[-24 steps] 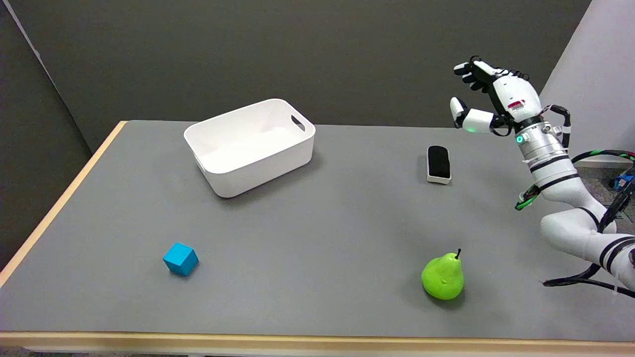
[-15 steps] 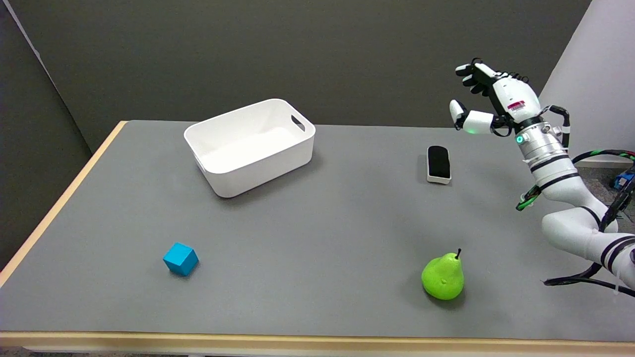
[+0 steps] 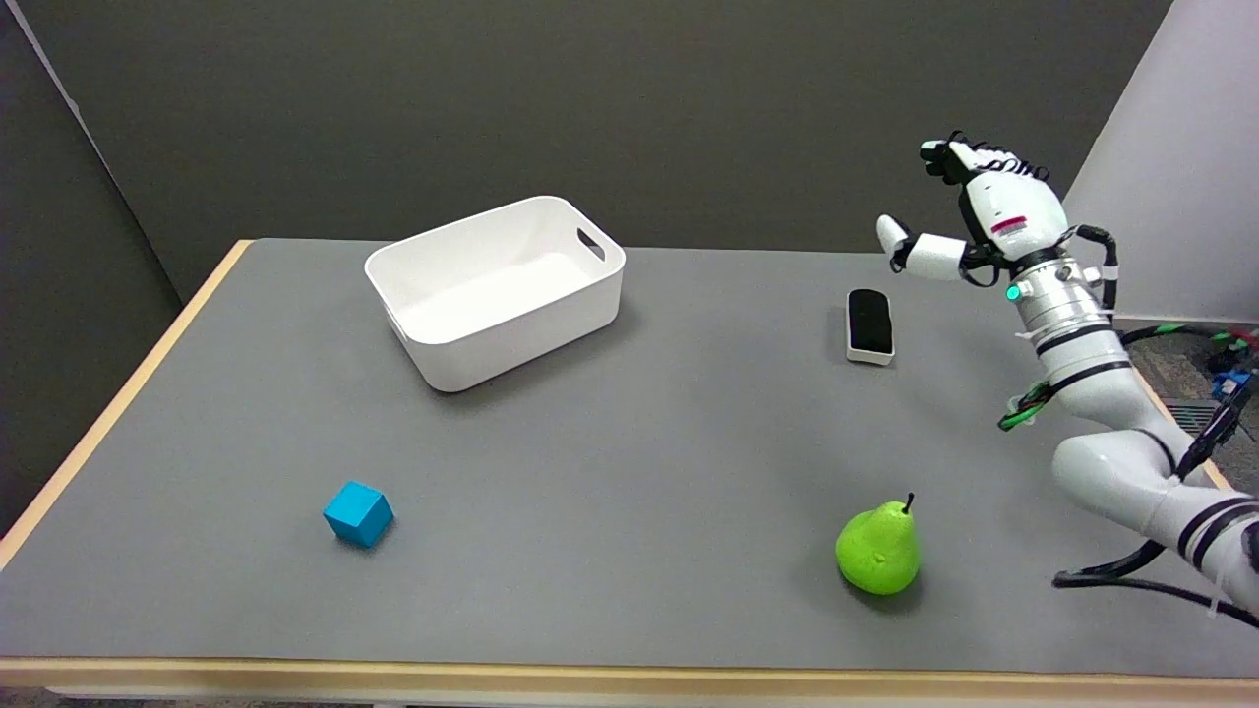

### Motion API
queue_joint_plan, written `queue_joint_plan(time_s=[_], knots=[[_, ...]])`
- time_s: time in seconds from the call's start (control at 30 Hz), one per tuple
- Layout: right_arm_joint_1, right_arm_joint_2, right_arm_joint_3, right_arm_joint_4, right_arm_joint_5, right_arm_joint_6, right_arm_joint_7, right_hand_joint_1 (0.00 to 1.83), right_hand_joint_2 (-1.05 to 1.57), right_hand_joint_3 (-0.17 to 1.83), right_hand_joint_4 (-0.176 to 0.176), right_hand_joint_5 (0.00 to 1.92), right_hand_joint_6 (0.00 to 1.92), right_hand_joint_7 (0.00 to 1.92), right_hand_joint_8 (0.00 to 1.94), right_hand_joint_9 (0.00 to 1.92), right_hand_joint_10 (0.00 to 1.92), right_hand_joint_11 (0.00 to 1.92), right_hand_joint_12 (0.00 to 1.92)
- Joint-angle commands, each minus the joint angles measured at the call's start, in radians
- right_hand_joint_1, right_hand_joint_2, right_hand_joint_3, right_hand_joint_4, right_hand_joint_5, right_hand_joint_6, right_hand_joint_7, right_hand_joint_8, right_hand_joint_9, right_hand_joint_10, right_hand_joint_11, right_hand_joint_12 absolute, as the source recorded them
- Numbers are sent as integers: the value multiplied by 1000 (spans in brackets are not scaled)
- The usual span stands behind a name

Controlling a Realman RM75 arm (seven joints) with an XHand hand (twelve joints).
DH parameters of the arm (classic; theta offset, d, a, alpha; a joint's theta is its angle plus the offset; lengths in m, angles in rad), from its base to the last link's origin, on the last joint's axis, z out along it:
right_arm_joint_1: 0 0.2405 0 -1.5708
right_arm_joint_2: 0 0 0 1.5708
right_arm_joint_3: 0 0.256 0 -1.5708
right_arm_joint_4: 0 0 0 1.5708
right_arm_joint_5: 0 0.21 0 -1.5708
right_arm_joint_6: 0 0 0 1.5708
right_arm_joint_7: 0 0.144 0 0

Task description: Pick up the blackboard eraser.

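The blackboard eraser [image 3: 870, 325], a black felt pad on a white base, lies flat on the grey table [image 3: 629, 472] at the right back. My right hand [image 3: 974, 211] hangs in the air above and to the right of it, well clear of it. Its fingers are spread and point left, the thumb sticking out toward the eraser's side. Nothing is in the hand.
A white plastic bin [image 3: 497, 288] stands at the back centre-left. A green pear [image 3: 878, 549] sits near the front right, below the eraser. A blue cube [image 3: 358, 512] lies at the front left. The right arm [image 3: 1102, 413] comes in over the table's right edge.
The right hand has shifted slightly left and a little lower, with its thumb now reaching closer toward the eraser. The arm has swung in with it. Nothing on the table has moved.
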Motion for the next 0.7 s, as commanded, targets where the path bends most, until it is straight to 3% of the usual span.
queue_joint_plan(time_s=[0.03, 0.33, 0.4, 0.43, 0.7], knots=[[-76, -240, -186, 355, 741, 171, -1053, 431, 670, 783, -176, 238, 516, 388, 559, 269, 1053, 225, 1492], [-34, -286, -422, 413, 895, 516, -1230, 439, 675, 777, -176, 221, 507, 365, 571, 244, 1044, 221, 1487], [-64, -338, -507, 578, 1055, 621, -1318, 439, 676, 775, -176, 218, 506, 360, 574, 242, 1043, 223, 1490], [-29, -319, -439, 422, 911, 551, -1291, 440, 677, 775, -176, 216, 506, 357, 576, 241, 1042, 226, 1494], [0, -351, -450, 415, 1062, 647, -1368, 444, 678, 770, -176, 203, 511, 350, 614, 239, 1041, 295, 1578]])
